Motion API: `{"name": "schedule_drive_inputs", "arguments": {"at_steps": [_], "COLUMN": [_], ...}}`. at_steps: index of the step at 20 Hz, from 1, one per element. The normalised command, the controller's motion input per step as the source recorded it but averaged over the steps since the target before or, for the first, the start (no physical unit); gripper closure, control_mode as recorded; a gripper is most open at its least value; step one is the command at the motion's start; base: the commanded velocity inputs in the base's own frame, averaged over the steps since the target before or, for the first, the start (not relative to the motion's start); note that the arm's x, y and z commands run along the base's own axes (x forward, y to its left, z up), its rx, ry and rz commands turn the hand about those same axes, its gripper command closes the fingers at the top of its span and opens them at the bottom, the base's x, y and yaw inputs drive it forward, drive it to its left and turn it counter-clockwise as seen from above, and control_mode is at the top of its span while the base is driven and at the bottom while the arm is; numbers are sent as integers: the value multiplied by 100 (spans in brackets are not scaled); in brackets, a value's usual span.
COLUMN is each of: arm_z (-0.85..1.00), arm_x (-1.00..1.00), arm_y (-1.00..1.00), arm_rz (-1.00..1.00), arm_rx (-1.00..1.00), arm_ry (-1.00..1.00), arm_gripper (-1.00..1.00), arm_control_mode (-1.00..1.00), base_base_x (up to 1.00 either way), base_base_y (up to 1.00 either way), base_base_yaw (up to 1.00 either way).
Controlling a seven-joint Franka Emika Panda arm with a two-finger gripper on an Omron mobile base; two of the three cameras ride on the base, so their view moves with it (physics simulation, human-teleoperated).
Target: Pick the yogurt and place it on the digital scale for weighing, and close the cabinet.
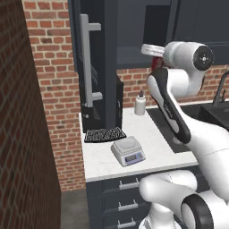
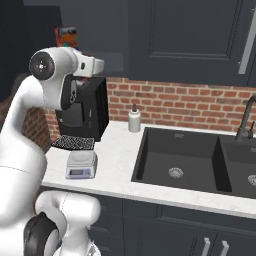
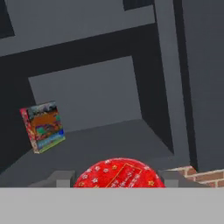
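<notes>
The yogurt (image 3: pixel 119 173) sits between the two fingers (image 3: pixel 61 178), which look clamped on its sides up by the open cabinet (image 1: pixel 96 67), while the digital scale (image 1: pixel 128 150) lies far below the fingers on the bench (image 1: pixel 147 134), toward the robot

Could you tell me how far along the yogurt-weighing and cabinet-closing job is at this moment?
Nothing looks finished yet. In hand: in the hand view the yogurt sits low between the end effector fingers, at the front of the cabinet shelf; whether it is gripped cannot be told. Left: the digital scale on the counter has a bare plate, so the yogurt must go there, and the cabinet door stands open and needs closing.
</notes>
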Motion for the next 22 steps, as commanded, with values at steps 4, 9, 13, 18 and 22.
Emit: {"name": "schedule_drive_inputs", "arguments": {"at_steps": [4,9,13,18,22], "arm_z": [-10,-50,-70,-66,-69], "arm_x": [-100,-88,-57,-35,-2], "arm_y": [-20,-4,0,0,0], "arm_rz": [16,25,28,27,31], "arm_rx": [-4,-6,-7,-11,-6], "arm_ry": [9,1,5,10,17], "arm_gripper": [100,100,100,100,100], "arm_control_mode": [-100,-100,-100,-100,-100], "base_base_x": [0,0,0,0,0], "base_base_y": [0,0,0,0,0], "base_base_yaw": [0,0,0,0,0]}}
